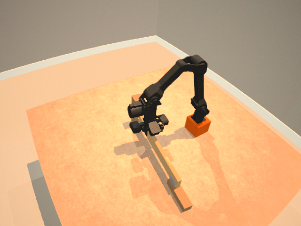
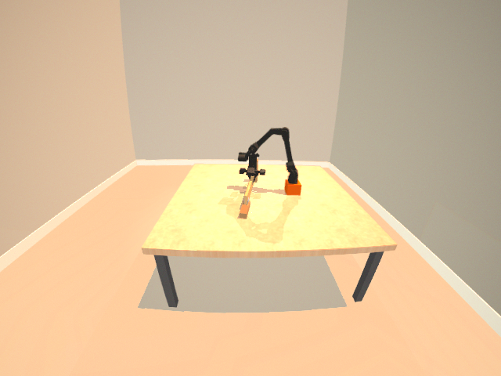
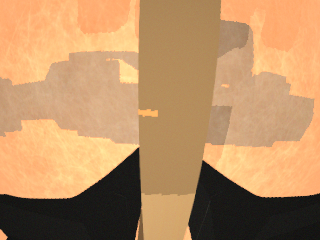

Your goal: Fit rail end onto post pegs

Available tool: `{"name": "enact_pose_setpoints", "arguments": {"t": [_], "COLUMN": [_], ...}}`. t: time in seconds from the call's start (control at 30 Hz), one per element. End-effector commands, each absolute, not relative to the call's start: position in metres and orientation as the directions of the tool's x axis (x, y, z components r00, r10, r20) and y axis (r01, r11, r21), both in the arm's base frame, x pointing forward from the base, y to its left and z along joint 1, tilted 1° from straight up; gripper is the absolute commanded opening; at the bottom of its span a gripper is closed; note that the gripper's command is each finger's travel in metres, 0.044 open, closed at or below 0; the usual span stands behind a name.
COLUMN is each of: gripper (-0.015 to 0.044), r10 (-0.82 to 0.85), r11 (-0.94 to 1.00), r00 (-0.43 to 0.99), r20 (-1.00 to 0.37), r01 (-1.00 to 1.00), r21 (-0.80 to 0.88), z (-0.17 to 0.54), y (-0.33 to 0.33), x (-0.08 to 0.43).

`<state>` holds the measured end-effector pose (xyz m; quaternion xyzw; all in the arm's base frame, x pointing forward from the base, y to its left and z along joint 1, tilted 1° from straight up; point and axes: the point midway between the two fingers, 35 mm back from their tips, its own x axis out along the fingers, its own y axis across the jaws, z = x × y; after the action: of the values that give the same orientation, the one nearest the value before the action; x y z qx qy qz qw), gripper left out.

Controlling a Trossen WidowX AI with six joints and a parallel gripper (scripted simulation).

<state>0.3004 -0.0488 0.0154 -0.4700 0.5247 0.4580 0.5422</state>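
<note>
The long tan rail runs from the footboard block toward the wooden post. Its far end is at the bluish-grey bracket on the block. My gripper points down and is shut on the rail, with one dark finger on each side of it. The rail's shadow lies beside it in the top view, so the held part is above the table. The arm hides the rail's near end, the pegs and the holes, so I cannot tell how the end meets the post.
The arm's orange base stands to the right of the rail. The arm arches from it over to the rail near the post. Shadows of the arm fall across the table top.
</note>
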Motion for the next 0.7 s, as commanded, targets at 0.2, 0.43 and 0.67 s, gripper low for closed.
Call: {"name": "enact_pose_setpoints", "arguments": {"t": [0.2, 0.43, 0.67], "gripper": [0.0, 0.0, 0.0], "r10": [0.004, 0.004, 0.004], "r11": [0.137, 0.137, 0.137], "r00": [0.035, 0.035, 0.035], "r20": [-0.999, -0.999, -0.999], "r01": [-0.99, -0.99, -0.99], "r21": [-0.034, -0.034, -0.034], "z": [0.0168, 0.016, 0.0152], "y": [-0.0524, -0.0546, -0.0566], "x": [0.3013, 0.3013, 0.3013]}}
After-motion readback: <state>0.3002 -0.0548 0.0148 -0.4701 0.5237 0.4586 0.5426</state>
